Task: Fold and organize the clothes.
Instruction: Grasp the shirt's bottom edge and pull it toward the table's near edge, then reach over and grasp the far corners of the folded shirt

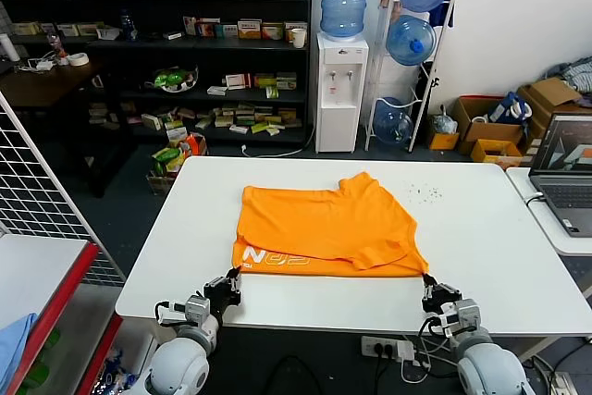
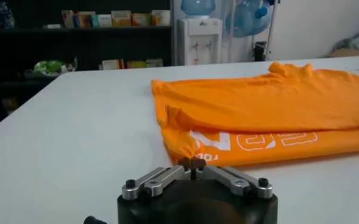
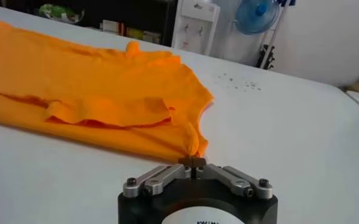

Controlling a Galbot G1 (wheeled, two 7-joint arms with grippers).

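Note:
The bright orange T-shirt (image 1: 324, 228) lies flat on the white table (image 1: 166, 256), folded over on itself. White lettering shows along its near edge (image 1: 277, 258). My left gripper (image 1: 233, 277) is at the shirt's near left corner and is shut on the fabric there; the left wrist view shows the gripper (image 2: 192, 163) with the shirt (image 2: 270, 103) bunched at its tips. My right gripper (image 1: 428, 282) is at the near right corner, shut on the fabric; the right wrist view shows the gripper (image 3: 193, 161) with the shirt (image 3: 94, 91) drawn to a point at its tips.
A laptop (image 1: 564, 173) sits on a side table at the right. A red shelf with a light blue cloth (image 1: 14, 344) and a wire grid stand at the left. Small dark specks (image 1: 425, 193) lie on the table beyond the shirt. A power strip (image 1: 388, 349) hangs below the front edge.

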